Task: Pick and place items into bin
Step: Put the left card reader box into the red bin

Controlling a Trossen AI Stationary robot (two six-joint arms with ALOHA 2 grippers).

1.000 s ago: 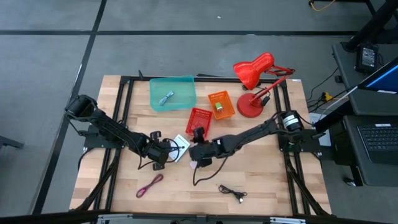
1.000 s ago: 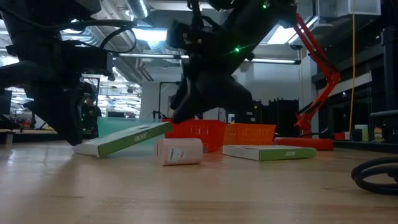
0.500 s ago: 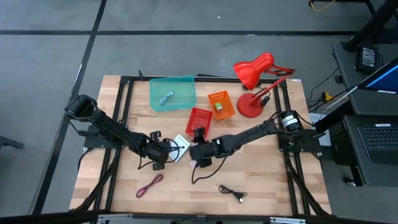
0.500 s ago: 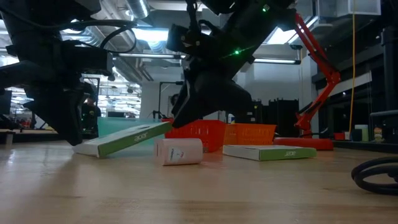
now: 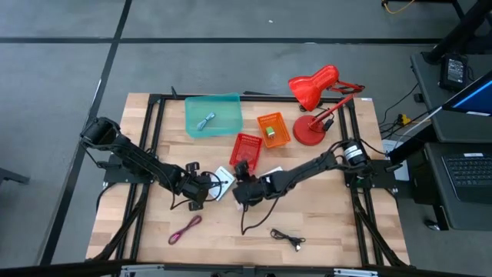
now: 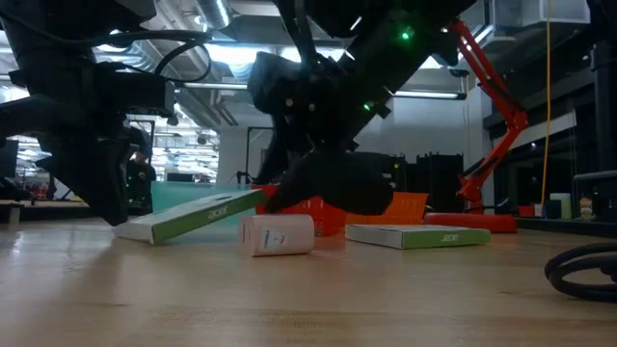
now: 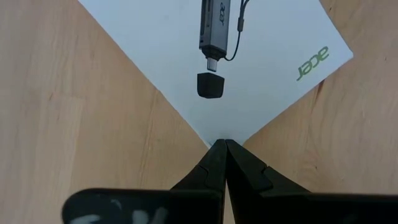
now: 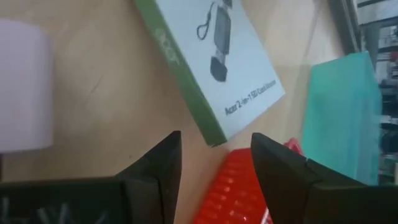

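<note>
The left gripper (image 5: 201, 190) sits low on the table (image 5: 330, 223), fingers (image 7: 214, 165) pressed together and empty — their tips just at the corner of a white printed packet (image 7: 224, 59). The right gripper (image 8: 214, 155) hovers with fingers spread, nothing between them, near the pink cube (image 8: 22, 84) (pale in the low view) and the red basket (image 5: 246, 148). The teal bin (image 5: 213, 115) stands well apart.
</note>
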